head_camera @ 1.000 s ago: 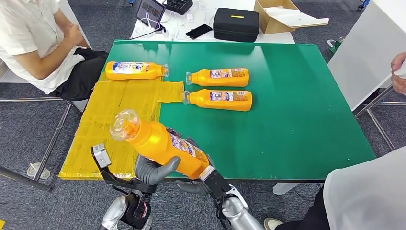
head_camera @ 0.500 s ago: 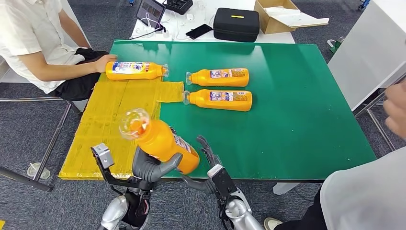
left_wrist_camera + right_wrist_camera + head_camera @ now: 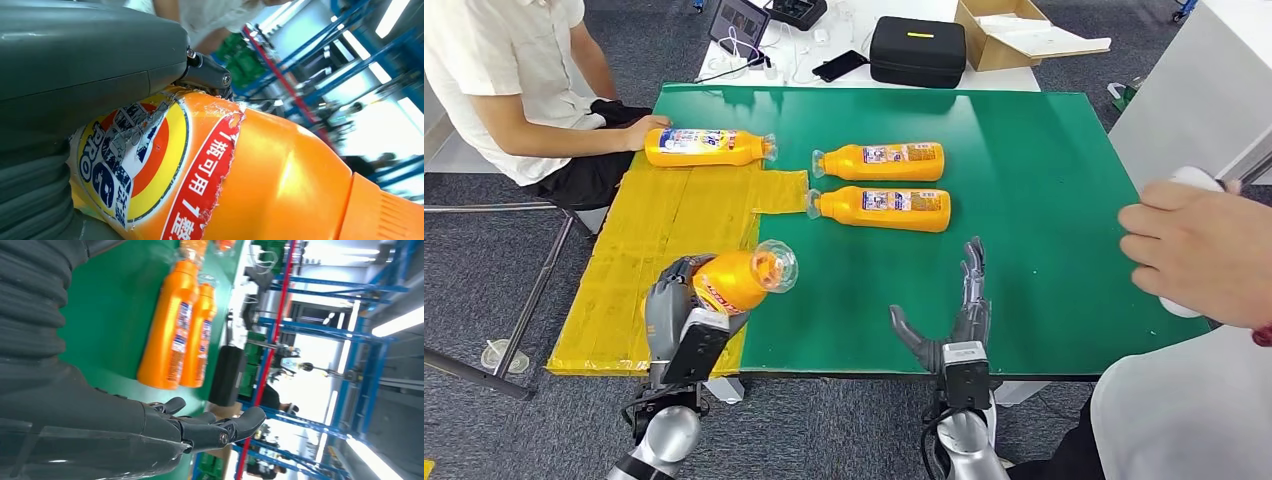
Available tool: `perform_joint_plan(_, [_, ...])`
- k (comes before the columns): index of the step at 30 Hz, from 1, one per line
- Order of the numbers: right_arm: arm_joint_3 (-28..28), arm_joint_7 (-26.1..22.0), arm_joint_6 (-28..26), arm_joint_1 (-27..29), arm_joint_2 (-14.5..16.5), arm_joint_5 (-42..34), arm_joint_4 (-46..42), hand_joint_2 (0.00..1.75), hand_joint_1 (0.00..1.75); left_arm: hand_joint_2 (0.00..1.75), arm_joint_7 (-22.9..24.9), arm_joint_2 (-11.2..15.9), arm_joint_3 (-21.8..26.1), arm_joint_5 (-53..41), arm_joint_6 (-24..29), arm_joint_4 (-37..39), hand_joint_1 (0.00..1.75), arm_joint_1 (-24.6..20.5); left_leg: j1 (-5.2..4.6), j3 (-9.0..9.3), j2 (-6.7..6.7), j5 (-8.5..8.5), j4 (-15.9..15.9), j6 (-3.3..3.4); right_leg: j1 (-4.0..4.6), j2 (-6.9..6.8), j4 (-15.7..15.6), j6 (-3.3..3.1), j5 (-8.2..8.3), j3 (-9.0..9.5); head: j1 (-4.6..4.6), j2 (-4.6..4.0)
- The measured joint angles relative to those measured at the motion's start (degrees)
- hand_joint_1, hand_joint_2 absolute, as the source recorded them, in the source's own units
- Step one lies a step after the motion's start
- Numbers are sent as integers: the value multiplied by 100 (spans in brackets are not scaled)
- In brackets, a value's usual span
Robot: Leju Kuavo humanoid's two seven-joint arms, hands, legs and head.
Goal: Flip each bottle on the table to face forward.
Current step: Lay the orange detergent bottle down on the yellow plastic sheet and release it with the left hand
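My left hand (image 3: 674, 305) grips an orange bottle (image 3: 736, 279) over the table's front left, its clear cap pointing right. Up close, the bottle's (image 3: 260, 175) torn colourful label lies against my left hand (image 3: 75, 75). My right hand (image 3: 959, 315) hovers above the green table (image 3: 1044, 250) near its front edge, fingers spread, holding nothing; its fingers (image 3: 210, 430) are stretched out. Two orange bottles (image 3: 879, 160) (image 3: 882, 208) lie side by side mid-table, caps to the left, and show again in the right wrist view (image 3: 172, 330) (image 3: 200, 340). A fourth bottle (image 3: 706, 146) lies at the far left.
A yellow mat (image 3: 664, 250) covers the table's left part. A seated person's hand (image 3: 646, 132) touches the far-left bottle. Another person's hand (image 3: 1194, 250) holding something white reaches in from the right. Behind the table are a black case (image 3: 917, 50) and a cardboard box (image 3: 1014, 30).
My left hand has turned the bottle so its cap points right and carried it left, lower. My right hand let go and moved right, fingers spread. A person's hand came in from the right.
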Motion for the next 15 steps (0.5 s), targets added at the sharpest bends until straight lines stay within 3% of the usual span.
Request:
perform_joint_plan(8, [-34, 0, 225, 60, 11, 1, -183, 175, 0, 175, 682, 82, 33, -1123, -153, 911, 175, -322, 0, 0, 0, 1, 0, 0, 0, 0, 0, 0, 0, 0, 1, 0])
perform_joint_plan(15, [-36, 0, 395, -58, 44, 27, -125, 175, 0, 175, 1300, 158, 23, -1976, -740, 2148, 175, -1079, 0, 0, 0, 5, 0, -2, 0, 0, 2, 1, 2, 2, 1, 1])
